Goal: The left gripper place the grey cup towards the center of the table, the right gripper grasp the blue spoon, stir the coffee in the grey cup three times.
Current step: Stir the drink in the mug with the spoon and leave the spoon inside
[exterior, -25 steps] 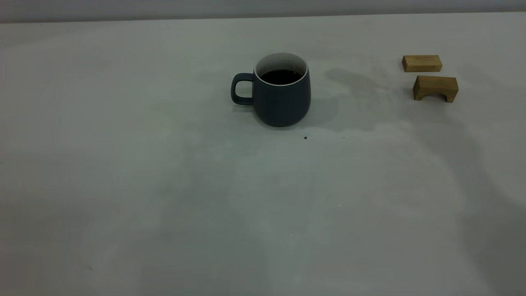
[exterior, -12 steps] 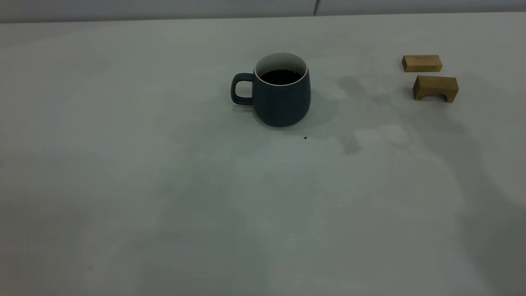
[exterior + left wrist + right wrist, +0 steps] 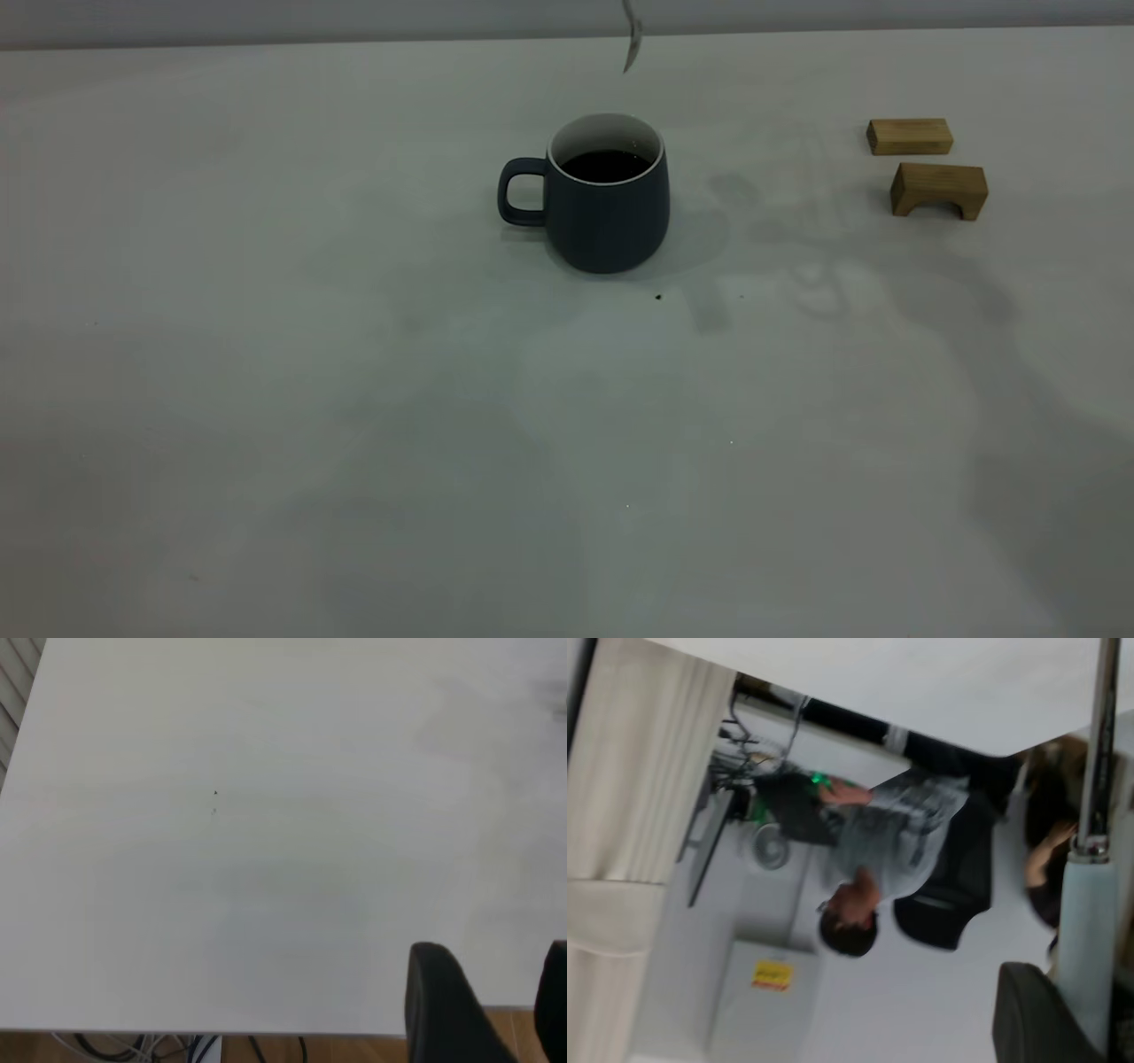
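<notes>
The right hand [image 3: 1076, 1010] pinches the blue spoon [image 3: 1090, 930], its bowl [image 3: 631, 49] hanging above the grey cup [image 3: 605, 199]. The left hand [image 3: 492, 1005], spread, hovers over the bench's [image 3: 354, 399] edge.

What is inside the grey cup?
The grey cup holds dark coffee below its white inner wall. The blue spoon hangs above it, not in yet. Anything beneath the coffee's surface is hidden.
</notes>
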You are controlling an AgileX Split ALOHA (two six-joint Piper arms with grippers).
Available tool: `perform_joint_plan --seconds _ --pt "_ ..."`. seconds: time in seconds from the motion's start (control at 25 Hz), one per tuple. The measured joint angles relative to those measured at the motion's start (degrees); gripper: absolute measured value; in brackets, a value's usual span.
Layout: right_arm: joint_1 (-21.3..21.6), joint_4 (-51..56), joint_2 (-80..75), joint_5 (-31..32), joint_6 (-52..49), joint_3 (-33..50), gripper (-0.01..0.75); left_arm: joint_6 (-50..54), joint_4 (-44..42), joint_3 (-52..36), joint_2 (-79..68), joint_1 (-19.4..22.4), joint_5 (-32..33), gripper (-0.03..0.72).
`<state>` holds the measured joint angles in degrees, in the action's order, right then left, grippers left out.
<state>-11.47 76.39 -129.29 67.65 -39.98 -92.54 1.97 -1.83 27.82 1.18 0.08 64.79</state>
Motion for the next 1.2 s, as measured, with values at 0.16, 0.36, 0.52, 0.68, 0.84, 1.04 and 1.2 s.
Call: perform_joint_plan --seconds 0.16,0.36,0.52,0.68,0.84,1.04,1.2 --pt "0.0 6.3 -3.3 -0.3 0.0 0.0 0.130 0.0 0.0 0.0 0.0 0.0 0.0 0.333" --pt "0.0 11.9 -7.5 -0.7 0.7 0.0 0.130 0.0 0.0 0.0 0.0 0.0 0.0 0.333" --pt "0.0 14.2 -10.8 -1.0 1.8 0.0 0.130 0.0 0.0 0.0 0.0 0.0 0.0 0.333" --pt "0.0 15.0 -13.1 -1.1 2.2 0.0 0.130 0.0 0.0 0.0 0.0 0.0 0.0 0.333" --pt "0.0 16.2 -14.8 -2.2 2.9 0.0 0.130 0.0 0.0 0.0 0.0 0.0 0.0 0.333" --pt "0.0 21.1 -16.7 -5.6 8.7 0.0 0.130 0.0 0.0 0.0 0.0 0.0 0.0 0.333" --pt "0.0 23.7 -17.3 -10.0 14.6 0.0 0.130 0.0 0.0 0.0 0.0 0.0 0.0 0.333"
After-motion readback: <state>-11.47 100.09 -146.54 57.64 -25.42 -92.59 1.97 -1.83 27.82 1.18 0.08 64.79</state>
